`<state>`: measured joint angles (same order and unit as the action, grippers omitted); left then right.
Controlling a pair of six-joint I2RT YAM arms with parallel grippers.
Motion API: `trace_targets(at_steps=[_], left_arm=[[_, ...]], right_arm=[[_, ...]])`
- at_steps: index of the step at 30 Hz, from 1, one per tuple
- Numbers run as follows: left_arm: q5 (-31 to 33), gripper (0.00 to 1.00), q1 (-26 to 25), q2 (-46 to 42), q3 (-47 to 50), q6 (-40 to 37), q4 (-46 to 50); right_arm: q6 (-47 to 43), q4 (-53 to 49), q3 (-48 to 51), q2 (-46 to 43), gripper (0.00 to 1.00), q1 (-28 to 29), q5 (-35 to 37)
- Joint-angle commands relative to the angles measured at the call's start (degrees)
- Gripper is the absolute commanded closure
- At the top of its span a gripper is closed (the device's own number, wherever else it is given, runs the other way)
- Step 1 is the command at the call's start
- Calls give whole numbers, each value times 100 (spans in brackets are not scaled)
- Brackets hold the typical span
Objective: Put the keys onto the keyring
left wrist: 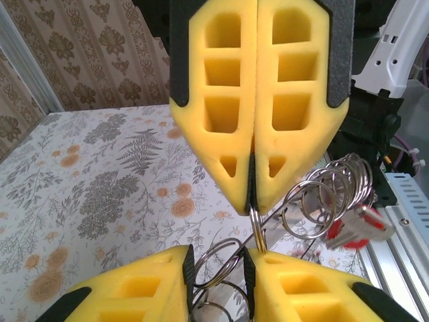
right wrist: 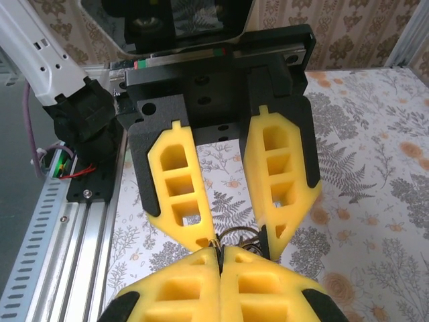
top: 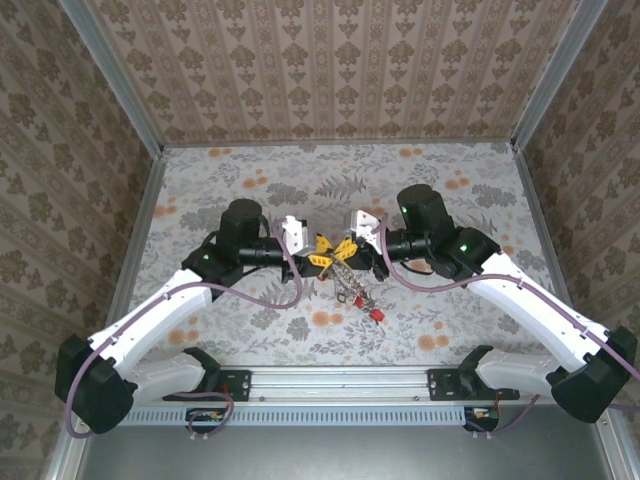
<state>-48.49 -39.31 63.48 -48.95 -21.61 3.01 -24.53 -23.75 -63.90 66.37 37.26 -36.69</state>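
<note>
— Where is the keyring (left wrist: 257, 231)?
— Nipped in the closed tips of the right gripper (left wrist: 253, 201), as the left wrist camera has it. A string of split rings (left wrist: 320, 198) and a red-headed key (left wrist: 355, 228) trail off beside those tips.
— And the left gripper (right wrist: 234, 231)?
— Jaws narrow yet apart, wire loops in the gap; whether they press, I cannot tell.
— Room to move?
— From above, open floral table (top: 250, 180) around both, and the aluminium rail (top: 340, 380) well back by their bases

Top view looks down from behind the arm bases over the whole tabletop (top: 450, 200). Close wrist views face each other: left sees the right hand (left wrist: 253, 204), right sees the left hand (right wrist: 238, 240), sharing the keyring (left wrist: 257, 228).
</note>
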Motion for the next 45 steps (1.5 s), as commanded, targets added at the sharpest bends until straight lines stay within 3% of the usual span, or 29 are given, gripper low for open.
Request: trace_targets(at_steps=[1, 21, 23, 25, 29, 33, 37, 45], left_arm=[[-205, 70, -161, 46, -53, 139, -413], [-222, 77, -171, 77, -289, 236, -229], [-240, 75, -166, 85, -299, 254, -230], [-236, 62, -172, 90, -283, 279, -210], [-277, 53, -173, 124, -379, -13, 213], [-267, 52, -165, 216, -574, -377, 781], [-261, 64, -164, 255, -650, -499, 948], [-156, 59, -82, 224, -536, -500, 897]], right_arm=[[-56, 457, -65, 30, 100, 89, 219], [-272, 363, 57, 0, 100, 252, 675], [-322, 313, 85, -9, 100, 254, 719], [-335, 320, 121, -32, 100, 260, 762], [-359, 321, 152, -80, 100, 259, 788], [-357, 359, 186, -131, 100, 261, 802], [-344, 375, 180, -115, 100, 264, 771], [-391, 388, 187, -155, 100, 255, 738]])
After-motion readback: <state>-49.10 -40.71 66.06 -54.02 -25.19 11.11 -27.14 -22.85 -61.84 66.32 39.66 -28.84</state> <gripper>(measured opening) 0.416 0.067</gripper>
